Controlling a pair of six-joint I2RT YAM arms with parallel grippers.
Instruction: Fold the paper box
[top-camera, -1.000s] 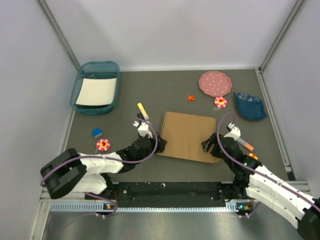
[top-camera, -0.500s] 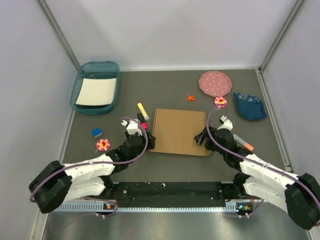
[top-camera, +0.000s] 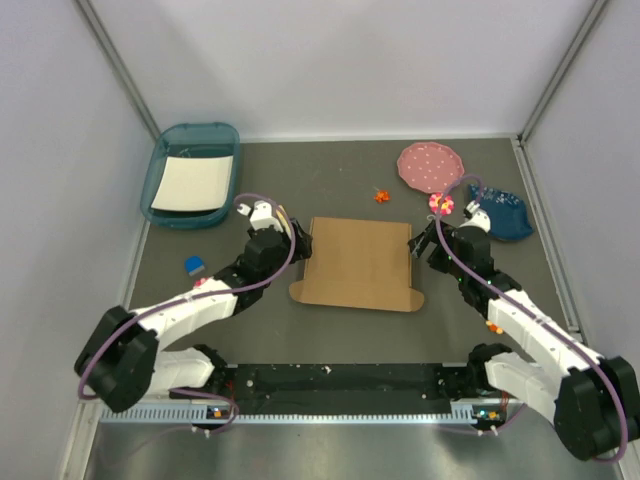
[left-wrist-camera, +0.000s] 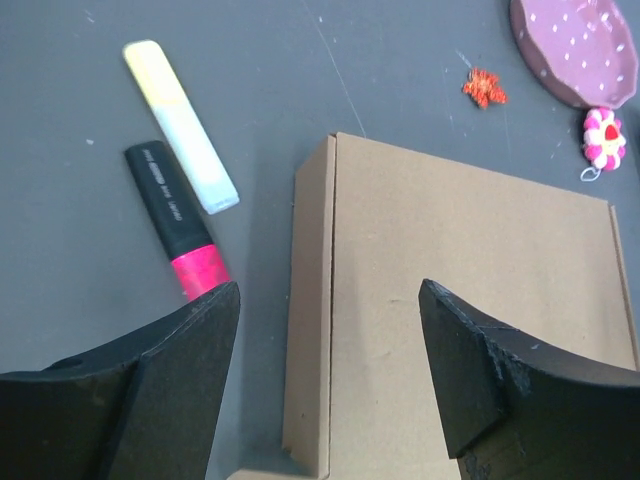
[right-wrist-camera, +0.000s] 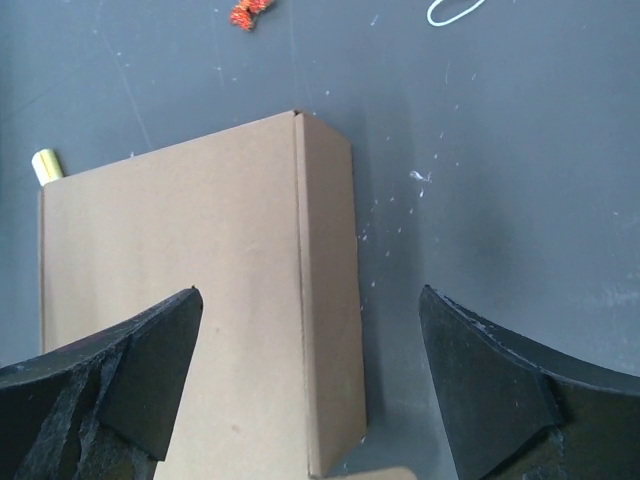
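my left jaws and right jaws gape wide, empty, straddling the paper box (top-camera: 355, 263) at 9 and 3, likely to square its walls.

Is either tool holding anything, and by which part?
Nothing is held. The left tool and right tool stand open over the side edges of the brown cardboard box.
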